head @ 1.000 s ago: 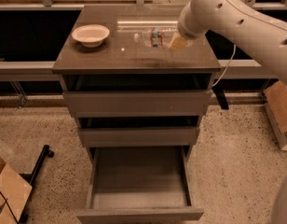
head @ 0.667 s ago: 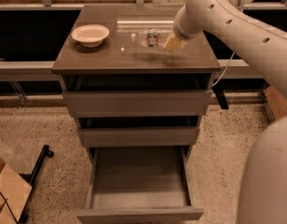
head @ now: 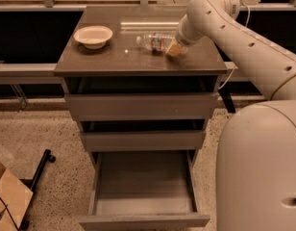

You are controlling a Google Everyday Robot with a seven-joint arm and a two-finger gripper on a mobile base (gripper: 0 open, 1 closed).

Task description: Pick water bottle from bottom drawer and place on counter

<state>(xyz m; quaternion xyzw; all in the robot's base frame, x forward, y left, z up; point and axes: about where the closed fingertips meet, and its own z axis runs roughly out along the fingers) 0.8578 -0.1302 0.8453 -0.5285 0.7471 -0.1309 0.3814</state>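
The water bottle [head: 154, 41] lies on its side on the counter [head: 138, 61], near the middle and toward the back, cap end pointing left. My gripper [head: 174, 48] is low over the counter at the bottle's right end, touching it or very close to it. The arm reaches in from the right. The bottom drawer [head: 143, 179] is pulled out and nothing shows inside it. The two shallower drawers above it are slightly open.
A white bowl [head: 93, 36] sits on the counter's left side. My base fills the lower right corner. A cardboard box [head: 8, 198] and a black stand leg [head: 38, 170] are on the floor at the lower left. A dark rail runs behind the cabinet.
The arm has shifted a little and my base has come further into view at the right. The bottle has been lowered onto the counter from just above it.
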